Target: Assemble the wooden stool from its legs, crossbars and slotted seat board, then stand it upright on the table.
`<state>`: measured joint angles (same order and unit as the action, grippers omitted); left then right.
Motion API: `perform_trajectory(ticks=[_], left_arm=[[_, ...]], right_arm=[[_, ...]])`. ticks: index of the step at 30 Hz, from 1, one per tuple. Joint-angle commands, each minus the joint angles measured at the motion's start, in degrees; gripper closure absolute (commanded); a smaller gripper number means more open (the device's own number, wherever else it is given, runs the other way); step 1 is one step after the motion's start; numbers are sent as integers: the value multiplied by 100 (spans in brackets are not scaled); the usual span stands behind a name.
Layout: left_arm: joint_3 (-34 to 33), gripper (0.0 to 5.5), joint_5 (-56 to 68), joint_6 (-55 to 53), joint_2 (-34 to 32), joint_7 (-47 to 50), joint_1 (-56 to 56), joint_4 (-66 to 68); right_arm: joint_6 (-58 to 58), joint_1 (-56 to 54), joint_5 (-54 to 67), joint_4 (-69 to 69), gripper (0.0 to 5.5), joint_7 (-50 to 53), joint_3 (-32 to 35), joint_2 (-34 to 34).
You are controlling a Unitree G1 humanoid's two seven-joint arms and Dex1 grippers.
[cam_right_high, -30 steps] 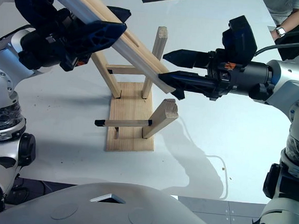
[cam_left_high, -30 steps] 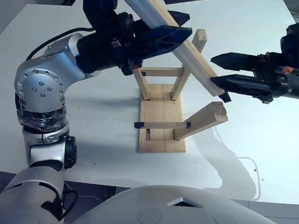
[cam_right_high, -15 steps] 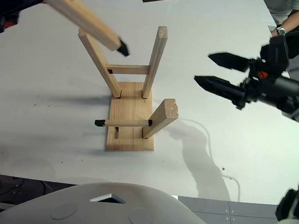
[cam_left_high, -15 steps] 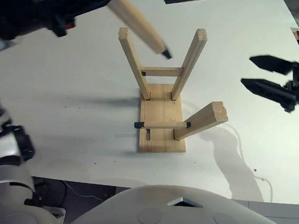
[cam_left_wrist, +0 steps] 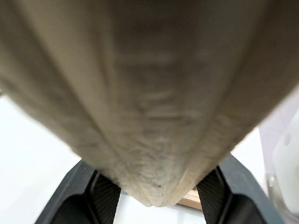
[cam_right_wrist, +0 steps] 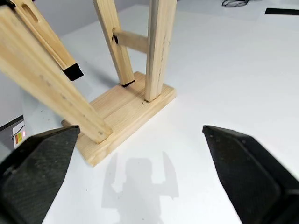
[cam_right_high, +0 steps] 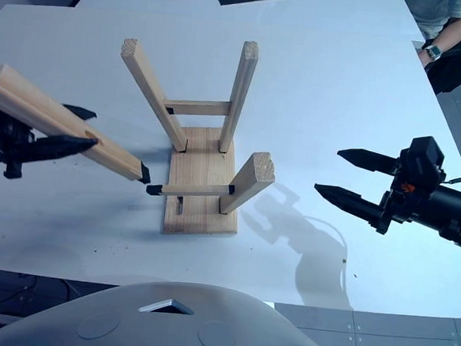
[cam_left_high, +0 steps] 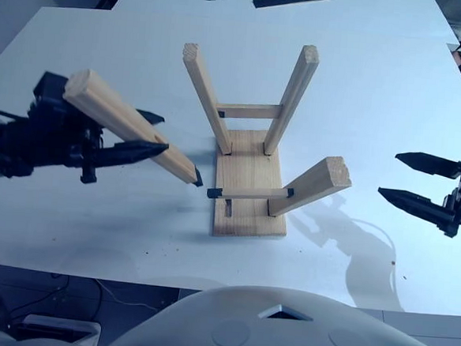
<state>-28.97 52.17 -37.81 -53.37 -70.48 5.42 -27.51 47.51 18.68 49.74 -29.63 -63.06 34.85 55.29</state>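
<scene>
Left hand [cam_left_high: 156, 133] grips a loose leg [cam_left_high: 172, 157] (right hand [cam_left_high: 389, 175] gapes, empty) beside the seat board [cam_left_high: 251, 219] bearing three legs [cam_left_high: 291, 98].

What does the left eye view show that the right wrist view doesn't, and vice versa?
Left eye view extra: the left gripper, jaws shut on the loose leg, and the low crossbar on the tilted leg. Right wrist view extra: the whole slot in the loose leg's side. Shared: seat board, upright legs joined by the upper crossbar, the tilted leg, the loose leg's black tip, and the right gripper, jaws open and empty.
</scene>
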Motion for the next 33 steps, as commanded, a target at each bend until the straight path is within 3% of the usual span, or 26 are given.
perform_trajectory(ticks=[1, 11, 16, 22, 33], left_arm=[[23, 345, 47, 137, 320, 129, 453, -317], [181, 345, 92, 486, 1103, 830, 1149, -997], [581, 345, -441, 1004, 1377, 809, 1847, -1408], [1173, 345, -1533, 2173, 1605, 780, 1900, -1018], [1507, 345, -1692, 2713, 1184, 463, 1876, -711]], right_arm=[[-116, 11, -148, -118, 65, -175, -168, 239], [-285, -438, -290, 333, 65, -565, -587, 610], [-407, -1048, -437, 768, 65, -888, -1010, 942], [-522, -1405, -562, 919, 65, -1088, -1357, 1044], [-630, -1134, -691, 758, 65, -1092, -1317, 940]])
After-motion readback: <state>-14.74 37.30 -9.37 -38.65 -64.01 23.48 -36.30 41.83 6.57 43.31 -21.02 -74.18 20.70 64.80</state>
